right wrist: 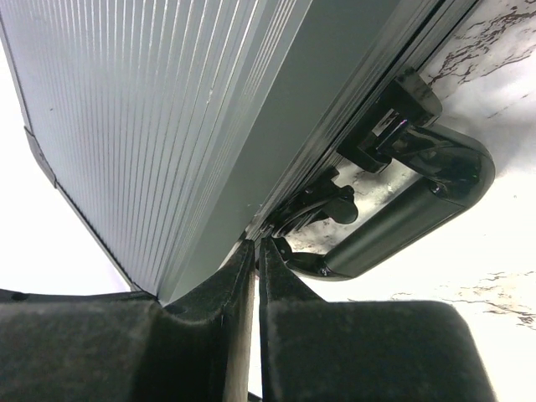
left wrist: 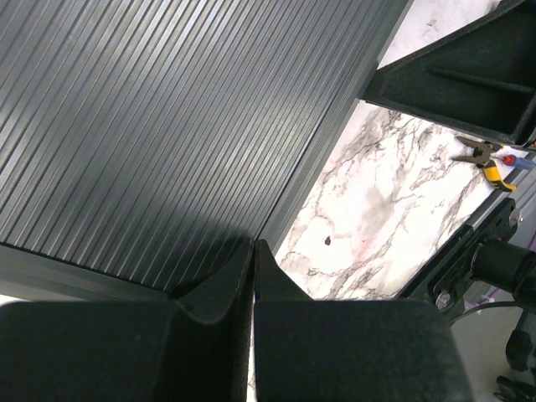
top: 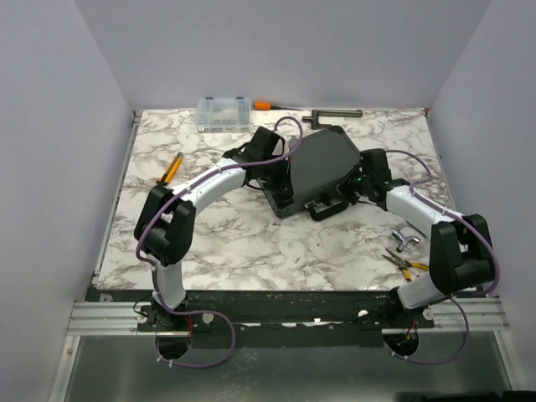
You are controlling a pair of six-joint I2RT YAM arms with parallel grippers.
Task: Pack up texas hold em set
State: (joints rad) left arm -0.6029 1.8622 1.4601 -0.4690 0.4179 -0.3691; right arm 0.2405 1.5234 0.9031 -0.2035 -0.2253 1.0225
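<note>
from above, the black briefcase point(top: 316, 163) lies turned at an angle near the middle of the marble table point(top: 234, 243), its handle point(top: 323, 209) facing the near edge. the left gripper point(top: 281, 179) sits against the case's left side and the right gripper point(top: 359, 181) against its right side, near the handle; from up here neither pair of fingers can be made out. a clear organiser box point(top: 224, 112) and an orange-handled tool point(top: 265, 105) lie by the back wall, a yellow-handled tool point(top: 171, 167) lies off to the left, and pliers point(top: 407, 264) lie near the right arm's base. in the left wrist view the left gripper point(left wrist: 253, 249) has its fingers pressed together with nothing between them, tips at the edge of the case's ribbed shell point(left wrist: 167, 109), with marble and the pliers point(left wrist: 489, 159) beyond. in the right wrist view the right gripper point(right wrist: 256, 248) is closed to a thin slit, nothing visibly clamped, tips at the case's rim under the ribbed shell point(right wrist: 151, 109); a latch point(right wrist: 394, 117) and the glossy handle point(right wrist: 402, 219) sit just ahead, the handle lying on the marble. whether the lid is fully down i cannot tell.
</note>
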